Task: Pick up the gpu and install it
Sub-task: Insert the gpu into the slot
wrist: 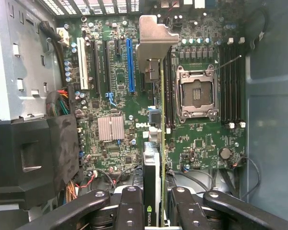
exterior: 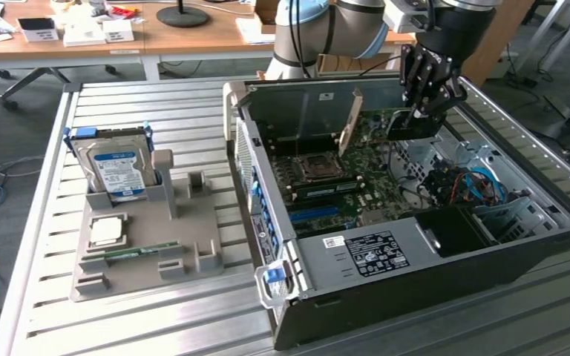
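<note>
My gripper (exterior: 421, 111) reaches down into the open computer case (exterior: 414, 259) and is shut on the gpu (exterior: 404, 126). In the wrist view the gpu (wrist: 162, 143) shows edge-on as a thin green card between my two black fingers (wrist: 129, 206). Its silver bracket (wrist: 153, 43) points at the case's rear wall and its black fan side (wrist: 151, 167) faces the expansion slots. The card hangs over the green motherboard (wrist: 115, 110), between the blue slot (wrist: 130, 64) and the CPU socket (wrist: 197, 96). Whether its edge touches a slot I cannot tell.
A grey holder (exterior: 146, 252) on the slatted table at the exterior view's left carries a hard drive with a blue label (exterior: 116, 167), a processor chip (exterior: 107, 230) and a memory stick (exterior: 131, 252). Cables (exterior: 463, 185) and a grey power supply (wrist: 33, 158) crowd the case.
</note>
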Robot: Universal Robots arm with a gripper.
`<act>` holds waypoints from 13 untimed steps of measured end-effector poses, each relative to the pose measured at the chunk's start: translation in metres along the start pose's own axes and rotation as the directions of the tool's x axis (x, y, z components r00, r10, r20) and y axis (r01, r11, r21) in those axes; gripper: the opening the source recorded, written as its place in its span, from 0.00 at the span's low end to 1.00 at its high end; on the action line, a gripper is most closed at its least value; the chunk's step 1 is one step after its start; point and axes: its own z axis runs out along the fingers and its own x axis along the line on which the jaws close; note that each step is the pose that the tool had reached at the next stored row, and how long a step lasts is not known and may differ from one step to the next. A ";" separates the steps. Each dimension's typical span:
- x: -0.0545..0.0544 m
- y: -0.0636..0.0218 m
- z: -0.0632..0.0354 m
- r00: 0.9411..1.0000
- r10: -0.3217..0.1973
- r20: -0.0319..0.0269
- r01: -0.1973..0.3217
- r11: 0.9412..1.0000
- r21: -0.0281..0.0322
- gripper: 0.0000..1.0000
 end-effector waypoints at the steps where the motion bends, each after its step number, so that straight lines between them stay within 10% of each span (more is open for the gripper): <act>1: 0.000 0.0000 0.0000 1.000 0.000 0.000 0.000 1.000 0.000 0.27; 13: 0.000 0.0001 0.0026 1.000 0.000 0.000 0.000 1.000 0.000 0.27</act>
